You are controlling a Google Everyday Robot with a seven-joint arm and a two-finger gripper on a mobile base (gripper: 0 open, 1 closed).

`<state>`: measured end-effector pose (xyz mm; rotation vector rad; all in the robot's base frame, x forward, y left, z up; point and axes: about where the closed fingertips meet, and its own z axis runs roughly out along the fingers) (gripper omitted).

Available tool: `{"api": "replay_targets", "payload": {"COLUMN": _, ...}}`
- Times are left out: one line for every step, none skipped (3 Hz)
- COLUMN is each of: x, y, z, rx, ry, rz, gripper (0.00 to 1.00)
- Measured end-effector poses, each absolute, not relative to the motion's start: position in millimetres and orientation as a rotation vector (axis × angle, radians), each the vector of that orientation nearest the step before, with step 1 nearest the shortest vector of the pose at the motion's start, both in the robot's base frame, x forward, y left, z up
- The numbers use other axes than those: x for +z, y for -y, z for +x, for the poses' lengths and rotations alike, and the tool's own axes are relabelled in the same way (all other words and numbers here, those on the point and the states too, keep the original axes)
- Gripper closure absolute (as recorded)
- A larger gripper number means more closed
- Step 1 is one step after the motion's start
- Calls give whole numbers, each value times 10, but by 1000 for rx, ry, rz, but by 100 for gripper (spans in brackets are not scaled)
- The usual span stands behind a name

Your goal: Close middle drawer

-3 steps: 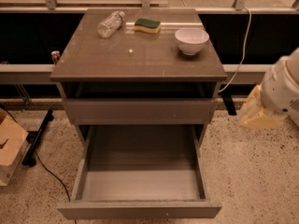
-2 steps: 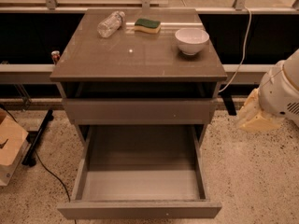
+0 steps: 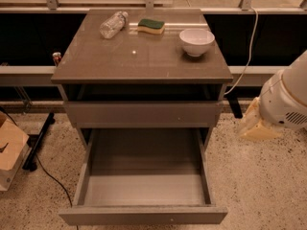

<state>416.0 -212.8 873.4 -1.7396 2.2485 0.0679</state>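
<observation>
The middle drawer point(image 3: 144, 215) is pulled far out of the grey-brown cabinet, towards the camera. Its plain grey inside point(image 3: 144, 176) shows nothing in it, and its flat front carries a tiny pale dot. The uppermost drawer front point(image 3: 144, 113) sits above it, slightly out under the cabinet top. My gripper point(image 3: 255, 123) hangs pale and yellowish under the white arm housing point(image 3: 288, 97), to the right of the cabinet. It is apart from the drawer, in the picture about level with the uppermost drawer front. The lowest drawer is hidden.
On the cabinet top point(image 3: 144, 61) lie a plastic bottle point(image 3: 113, 25), a green-and-yellow sponge point(image 3: 151, 26) and a white bowl point(image 3: 196, 41). A cardboard box point(image 3: 9, 150) and a black cable point(image 3: 45, 174) are on the speckled floor at left. A white cable point(image 3: 249, 47) hangs at right.
The arm and gripper at right have shifted slightly downward. The drawer and the things on the cabinet have not moved.
</observation>
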Motion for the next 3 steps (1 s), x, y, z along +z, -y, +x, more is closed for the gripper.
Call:
{"api": "replay_targets", "payload": {"x": 8369, "y": 2048, "z": 4122, "rx": 139, "ry": -2269, "rz": -1726, "gripper": 100}}
{"api": "replay_targets", "payload": {"x": 7780, "y": 1958, "z": 4070, "rx": 246, "ry": -2279, "rz": -1689, "gripper": 100}}
{"api": "replay_targets", "payload": {"x": 7389, "y": 1910, "z": 4098, "rx": 294, "ry": -2270, "rz": -1655, "gripper": 100}}
